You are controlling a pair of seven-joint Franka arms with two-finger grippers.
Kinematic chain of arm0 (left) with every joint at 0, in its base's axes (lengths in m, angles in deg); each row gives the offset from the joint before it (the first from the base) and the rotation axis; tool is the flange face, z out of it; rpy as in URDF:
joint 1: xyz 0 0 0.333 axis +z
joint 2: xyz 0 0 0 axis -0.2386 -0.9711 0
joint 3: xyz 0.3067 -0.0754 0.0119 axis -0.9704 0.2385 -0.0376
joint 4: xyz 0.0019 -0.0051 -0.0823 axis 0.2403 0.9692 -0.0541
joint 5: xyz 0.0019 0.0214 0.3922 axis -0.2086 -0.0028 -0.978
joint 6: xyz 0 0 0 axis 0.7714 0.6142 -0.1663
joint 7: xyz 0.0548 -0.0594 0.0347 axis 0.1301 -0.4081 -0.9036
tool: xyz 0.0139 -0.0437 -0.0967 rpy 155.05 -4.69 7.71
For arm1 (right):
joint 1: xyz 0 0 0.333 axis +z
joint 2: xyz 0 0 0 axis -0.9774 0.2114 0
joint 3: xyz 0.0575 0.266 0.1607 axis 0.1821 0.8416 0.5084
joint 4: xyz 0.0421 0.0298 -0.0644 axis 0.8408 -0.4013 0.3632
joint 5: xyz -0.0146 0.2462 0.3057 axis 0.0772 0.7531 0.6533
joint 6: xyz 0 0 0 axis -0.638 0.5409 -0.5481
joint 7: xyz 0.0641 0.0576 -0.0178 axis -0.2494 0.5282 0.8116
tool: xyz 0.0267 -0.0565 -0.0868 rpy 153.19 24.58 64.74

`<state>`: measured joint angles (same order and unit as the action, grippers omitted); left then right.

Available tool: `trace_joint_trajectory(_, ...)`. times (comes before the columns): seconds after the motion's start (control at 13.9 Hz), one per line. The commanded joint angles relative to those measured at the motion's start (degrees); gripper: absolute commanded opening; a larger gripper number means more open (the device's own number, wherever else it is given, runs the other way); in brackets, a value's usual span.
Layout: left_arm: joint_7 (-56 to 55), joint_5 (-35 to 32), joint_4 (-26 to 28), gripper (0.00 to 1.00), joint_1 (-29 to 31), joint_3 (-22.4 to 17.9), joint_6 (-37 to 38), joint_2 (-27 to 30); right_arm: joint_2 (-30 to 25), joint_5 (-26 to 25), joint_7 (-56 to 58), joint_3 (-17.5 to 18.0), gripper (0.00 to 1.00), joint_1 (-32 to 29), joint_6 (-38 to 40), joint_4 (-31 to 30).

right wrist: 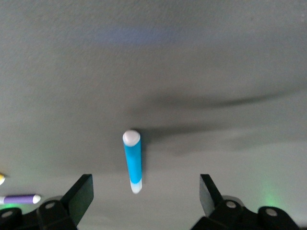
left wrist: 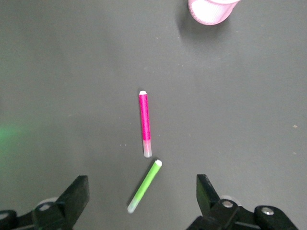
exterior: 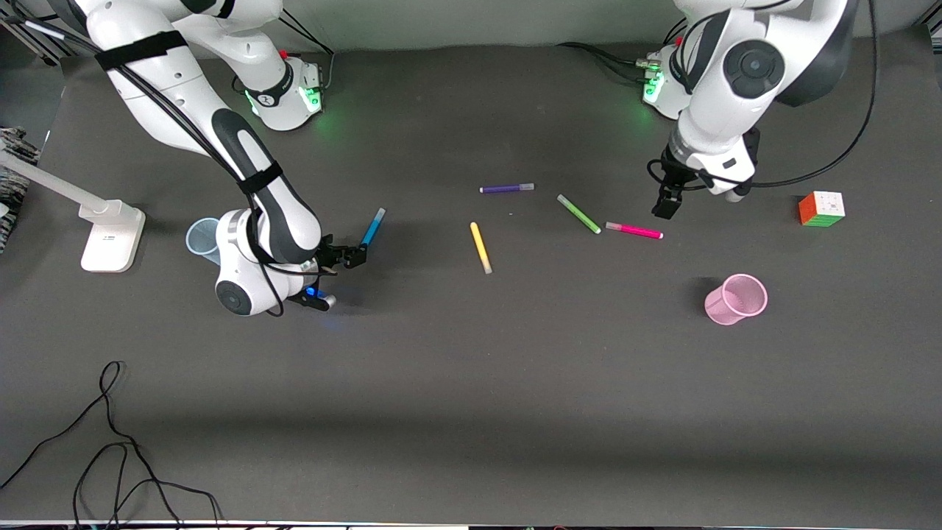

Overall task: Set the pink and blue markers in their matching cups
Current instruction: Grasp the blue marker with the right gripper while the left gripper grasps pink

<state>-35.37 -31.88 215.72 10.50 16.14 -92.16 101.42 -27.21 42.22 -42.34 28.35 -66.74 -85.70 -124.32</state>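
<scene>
R gripper (exterior: 358,255) low over the table just beside the blue marker (exterior: 373,227), fingers (right wrist: 79,196) wide open, marker between them, not gripped; blue cup (exterior: 203,237) sits by the R arm's wrist. L gripper (exterior: 667,204) hangs over the table near the pink marker (exterior: 634,230), fingers (left wrist: 76,194) spread wide, nothing held. Pink marker lies flat next to the green marker (exterior: 578,213); pink mesh cup (exterior: 736,299) nearer the front cam than it.

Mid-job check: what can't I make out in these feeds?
- Blue cup: front view, partly hidden by the right arm.
- Pink cup: left wrist view, cut by the top edge.
- Purple marker: right wrist view, cut by the edge.
- Left gripper near the pink marker, right gripper by the blue marker: jaws too small in front view; wrist views show both open.
</scene>
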Motion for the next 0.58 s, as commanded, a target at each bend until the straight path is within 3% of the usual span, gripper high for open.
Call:
trace_joint_trajectory(0.0, -1.2, 0.7, 3.2, 1.00, -0.7, 0.1, -7.5, -4.2, 1.6, 1.5, -1.2, 0.0, 0.94, 0.1, -2.9, -0.2)
trace_joint_trajectory(0.07, -2.9, 0.6, 3.4, 1.00, -0.8, 0.2, -10.5, -7.0, 1.8, 1.5, -1.2, 0.0, 0.88, 0.0, -2.9, -0.3)
trace_joint_trajectory(0.29, -6.8, -0.1, 5.1, 0.99, -2.1, 0.5, -21.3, -13.7, 1.8, 1.5, -1.2, 0.0, 0.54, 0.0, -2.9, -0.3)
trace_joint_trajectory(0.36, -7.0, -0.1, 5.7, 1.00, -2.2, 0.4, -24.9, -16.1, 1.8, 1.8, -1.2, 0.1, 0.48, 0.0, -3.0, -0.3)
trace_joint_trajectory(0.5, -7.0, -0.3, 5.8, 1.00, -2.2, 0.3, -30.0, -20.8, 1.8, 2.9, -1.2, 0.1, 0.45, 0.0, -3.3, -0.3)
